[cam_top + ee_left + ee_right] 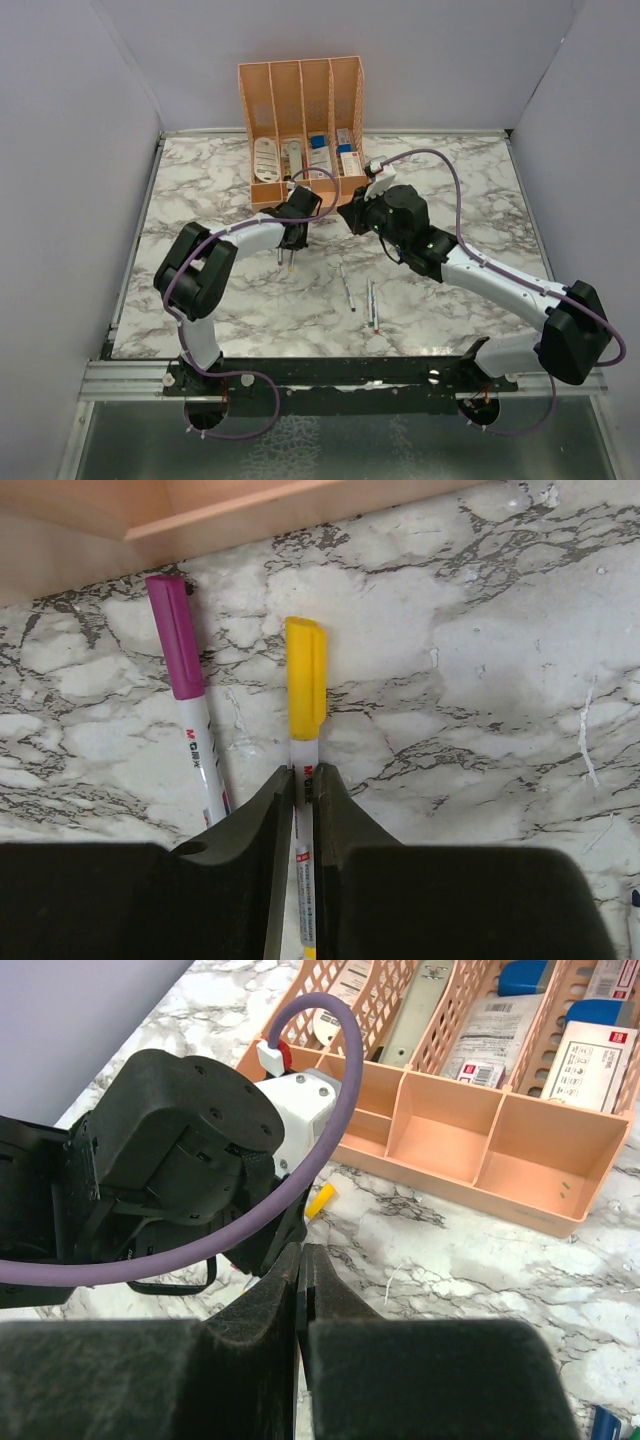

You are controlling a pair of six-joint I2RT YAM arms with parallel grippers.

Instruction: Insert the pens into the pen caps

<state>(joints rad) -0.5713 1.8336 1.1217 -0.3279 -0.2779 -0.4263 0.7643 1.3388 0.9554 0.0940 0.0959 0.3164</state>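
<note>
My left gripper [304,772] is shut on a silver-grey pen [305,755] that wears the yellow cap [306,675], low over the marble table just in front of the orange organiser. A second pen [205,765] with the purple cap [176,635] lies on the table to its left. In the top view the left gripper [291,243] sits near the organiser's front. My right gripper [302,1258] is shut with nothing seen between the jaws, close to the right of the left gripper; it also shows in the top view [347,220]. Loose pens [347,287] [371,303] lie mid-table.
The orange organiser [262,110] with white and blue stationery stands at the back centre, its low front tray [560,1215] close ahead of both grippers. The left arm's purple cable [330,1150] arcs in front of the right wrist. A small blue item [605,1425] lies at the right.
</note>
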